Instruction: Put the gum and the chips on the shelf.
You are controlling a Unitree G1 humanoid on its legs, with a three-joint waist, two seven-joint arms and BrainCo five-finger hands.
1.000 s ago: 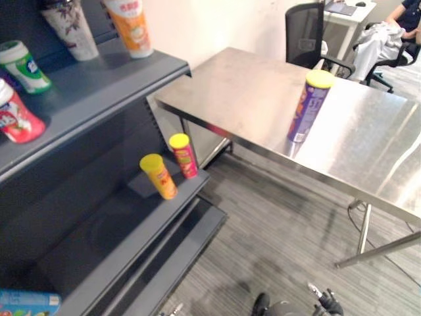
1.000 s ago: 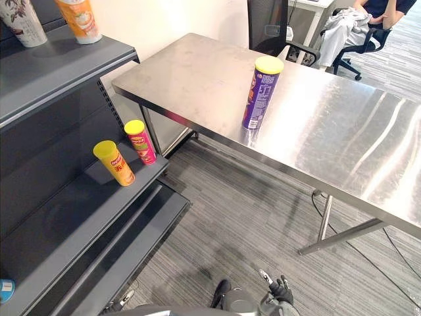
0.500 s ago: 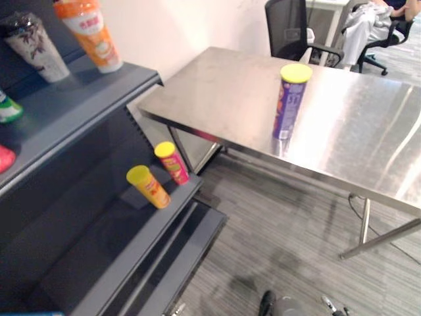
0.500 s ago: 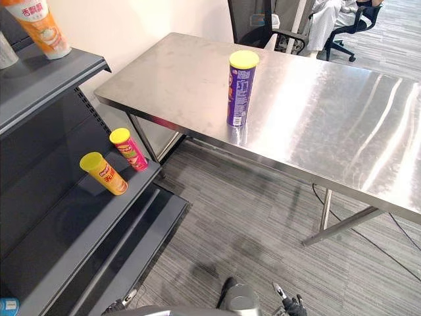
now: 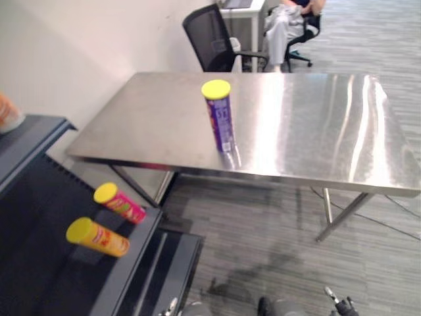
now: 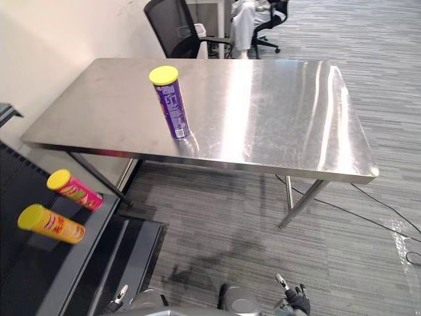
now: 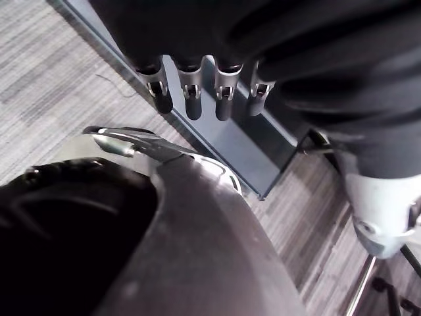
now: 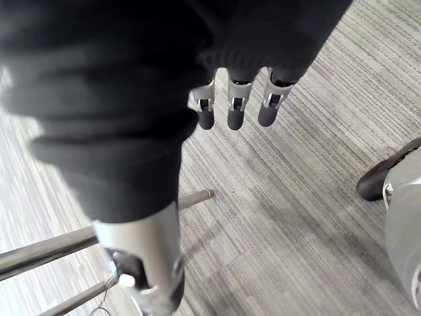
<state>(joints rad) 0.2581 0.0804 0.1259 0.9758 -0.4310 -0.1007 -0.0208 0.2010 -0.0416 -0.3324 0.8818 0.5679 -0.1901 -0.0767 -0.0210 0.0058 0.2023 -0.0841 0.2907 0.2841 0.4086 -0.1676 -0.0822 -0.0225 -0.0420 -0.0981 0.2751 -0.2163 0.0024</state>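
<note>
Eye views: chips can (image 5: 220,120) upright on table (image 5: 316,125), near front edge. Pink can (image 5: 120,203) and yellow can (image 5: 98,237) on shelf (image 5: 52,283), seemingly tilted.
Left wrist: left hand (image 7: 191,99) straight-fingered, empty, above floor (image 7: 39,79).
Right wrist: right hand (image 8: 235,110) relaxed, empty.

A bare stretch of steel table (image 6: 276,99) stands on grey striped carpet (image 6: 217,217). Behind its far edge a black mesh office chair (image 5: 209,36) faces a white desk (image 5: 247,6), where a person (image 5: 281,23) in light trousers sits. At the lower left, a yellow can (image 6: 51,224) and a pink can (image 6: 75,191) sit close together.
</note>
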